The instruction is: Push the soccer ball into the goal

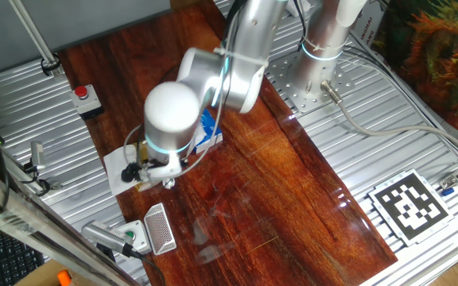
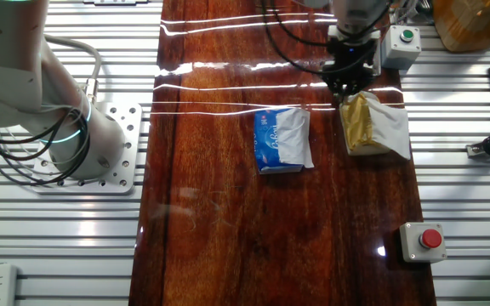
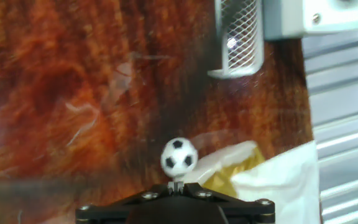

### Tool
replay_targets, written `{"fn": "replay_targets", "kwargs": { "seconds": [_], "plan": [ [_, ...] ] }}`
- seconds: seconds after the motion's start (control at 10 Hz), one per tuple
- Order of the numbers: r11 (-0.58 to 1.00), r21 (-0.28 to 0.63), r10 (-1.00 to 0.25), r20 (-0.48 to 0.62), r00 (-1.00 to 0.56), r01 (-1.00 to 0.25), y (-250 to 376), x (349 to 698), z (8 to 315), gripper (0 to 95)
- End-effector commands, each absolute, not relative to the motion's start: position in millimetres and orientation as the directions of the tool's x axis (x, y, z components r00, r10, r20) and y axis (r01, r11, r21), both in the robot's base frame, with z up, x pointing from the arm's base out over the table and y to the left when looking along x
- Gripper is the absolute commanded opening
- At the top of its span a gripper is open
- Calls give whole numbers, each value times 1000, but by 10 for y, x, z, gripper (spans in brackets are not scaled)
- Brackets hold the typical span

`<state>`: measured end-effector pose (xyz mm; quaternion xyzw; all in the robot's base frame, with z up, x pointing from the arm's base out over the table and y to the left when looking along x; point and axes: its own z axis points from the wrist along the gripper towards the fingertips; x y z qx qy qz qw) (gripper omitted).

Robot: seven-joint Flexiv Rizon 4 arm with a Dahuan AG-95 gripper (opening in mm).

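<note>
Fig. — Single arm over a dark wooden table [image 1: 293,199]; three views.

Hand view: soccer ball [image 3: 179,157] is at the gripper's front edge. Goal [image 3: 237,36], white frame w/ grey mesh, lies farther ahead and slightly to the right, well apart from the ball, bare wood between. A white box [image 3: 328,15] stands against the goal's right side. White napkin [image 3: 278,180] w/ gold wrapper [image 3: 229,177] lies just right of the ball, close beside it.

One fixed view: gripper [image 1: 168,181] low over the napkin [image 1: 122,167] edge; ball partly visible just beside the gripper. Goal [image 1: 159,229] at the table's near-left corner, box w/ green button [image 1: 127,236] beside it. Blue-white tissue pack [image 1: 209,135] partly under the arm. Red button [image 1: 82,94] on the far-left rail.

Other fixed view: gripper [image 2: 347,75] above the napkin's [image 2: 390,127] far end; goal not made out.

Fingers: closed, any hold cannot be told; mostly the black body shows in hand view, fingertips barely distinguishable.
</note>
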<state>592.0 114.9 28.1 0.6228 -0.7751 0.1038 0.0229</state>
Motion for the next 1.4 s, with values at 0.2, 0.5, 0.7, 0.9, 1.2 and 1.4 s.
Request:
{"fn": "replay_targets", "kwargs": {
  "seconds": [0.2, 0.5, 0.7, 0.9, 1.2, 1.4],
  "plan": [
    [208, -128, -963, 146, -226, -970, 1137, 5885, 309, 0],
    [231, -125, -961, 127, -247, -965, 1227, 5861, 300, 0],
    [240, -126, -958, 131, -256, -962, 1336, 5856, 296, 0],
    [241, -124, -958, 131, -256, -963, 1353, 5874, 323, 0],
    [247, -123, -956, 131, -262, -961, 1405, 5886, 343, 0],
    [263, -122, -953, 121, -277, -957, 1487, 5899, 354, 0]
  ]
}}
